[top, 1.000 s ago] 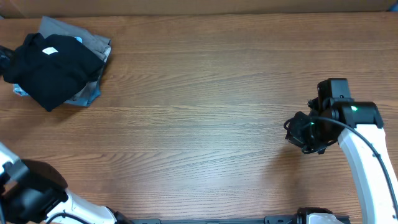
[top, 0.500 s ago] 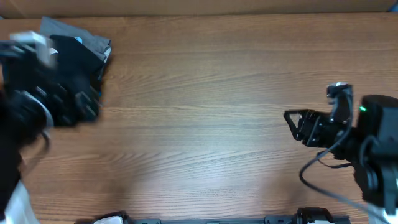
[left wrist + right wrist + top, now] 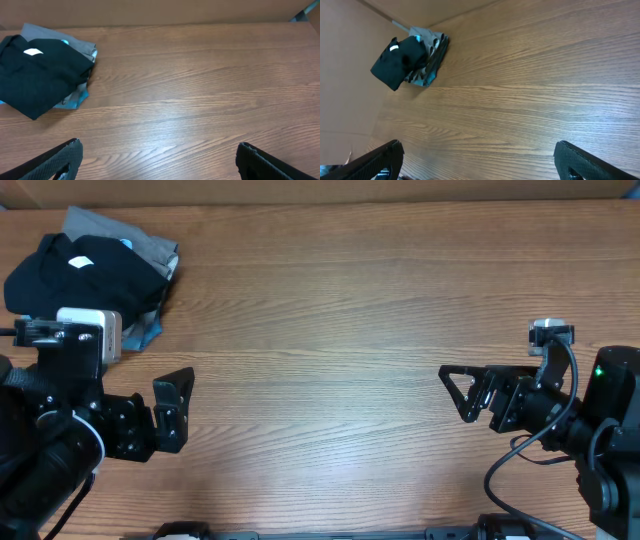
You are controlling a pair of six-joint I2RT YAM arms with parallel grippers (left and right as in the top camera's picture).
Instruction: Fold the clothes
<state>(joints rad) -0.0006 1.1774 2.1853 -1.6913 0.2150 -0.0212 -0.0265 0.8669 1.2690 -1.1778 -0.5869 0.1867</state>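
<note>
The clothes, a crumpled black shirt [image 3: 80, 275] with a small white label, lie on top of a pile at the table's far left corner. In the left wrist view the shirt [image 3: 42, 72] is at the upper left, and in the right wrist view it [image 3: 400, 60] is small and far off. My left gripper [image 3: 173, 412] hovers open over bare wood, in front of the pile and apart from it. My right gripper [image 3: 462, 392] is open at the right side, pointing left across the table. Nothing lies between either gripper's fingers [image 3: 60, 160] [image 3: 587, 160].
Under the shirt lie a grey garment [image 3: 152, 246] and a light-blue garment [image 3: 146, 334]. The wooden table [image 3: 330, 320] stretches between the two arms. A brown cardboard wall [image 3: 320, 188] runs along the back edge.
My right gripper has opened and turned to point left. My left arm swung in from the lower left, passed over the pile, and now sits in front of it. The pile has not moved.
</note>
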